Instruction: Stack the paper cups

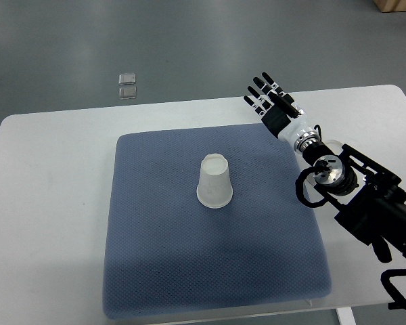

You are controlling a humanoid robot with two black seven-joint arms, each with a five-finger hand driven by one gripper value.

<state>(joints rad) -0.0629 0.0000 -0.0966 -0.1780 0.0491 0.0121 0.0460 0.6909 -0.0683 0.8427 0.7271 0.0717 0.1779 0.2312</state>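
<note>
One paper cup, upside down, axis vertical, sits near-left of right hand. Hand released, fingers spread, holding nothing; approx. well apart.

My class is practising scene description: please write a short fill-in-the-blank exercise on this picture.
1. The paper cup stands upside down on the ____ mat.
2. The mat lies on a ____ table.
3. The right hand has its fingers spread and holds ____.

Missing words: blue; white; nothing
</note>
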